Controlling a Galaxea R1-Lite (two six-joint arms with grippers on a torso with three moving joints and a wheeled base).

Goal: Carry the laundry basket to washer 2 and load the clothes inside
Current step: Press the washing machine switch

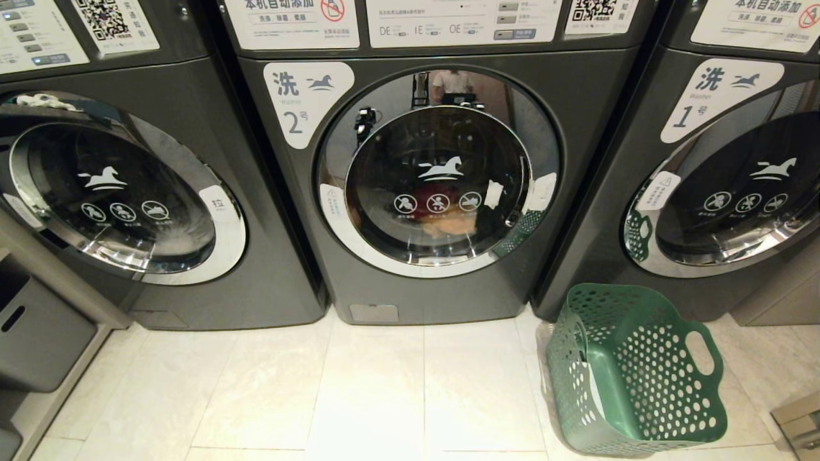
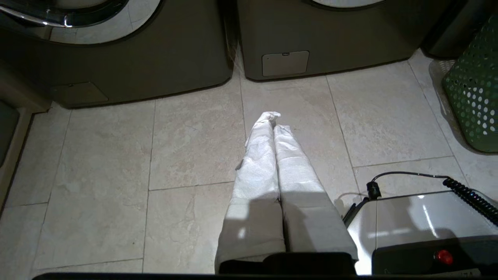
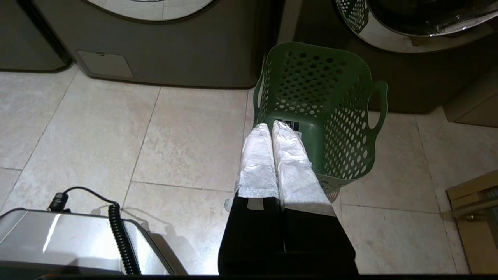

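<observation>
Washer 2: dark grey metal front-loader filling the centre of the head view, its round glass door ringed in bright chrome and sitting closed; a white horse logo is showing on the glass and a white label with the numeral 2 at the upper left of the door.
Clothes: red and yellowish cloth is showing dimly through the door glass, low in the drum; no trousers can be made out.
Laundry basket: green plastic, tapered and rectangular, walls pierced with round holes, an oval handle cut-out on its side; it is standing on the floor at the lower right of the head view, in front of the gap between washer 2 and washer 1, and no garments are showing in it.
Floor: pale, glossy stone tiles with thin grout lines.
Left pincer: two long fingers wrapped in white textured cloth, pressing together and holding nothing, pointing over bare tile toward the washer bases in the left wrist view.
Right pincer: the same white-wrapped fingers, lying together and empty, their tips showing against the basket's near rim in the right wrist view.
Robot base: shiny grey casing with a coiled black cable, at the lower right of the left wrist view.
</observation>
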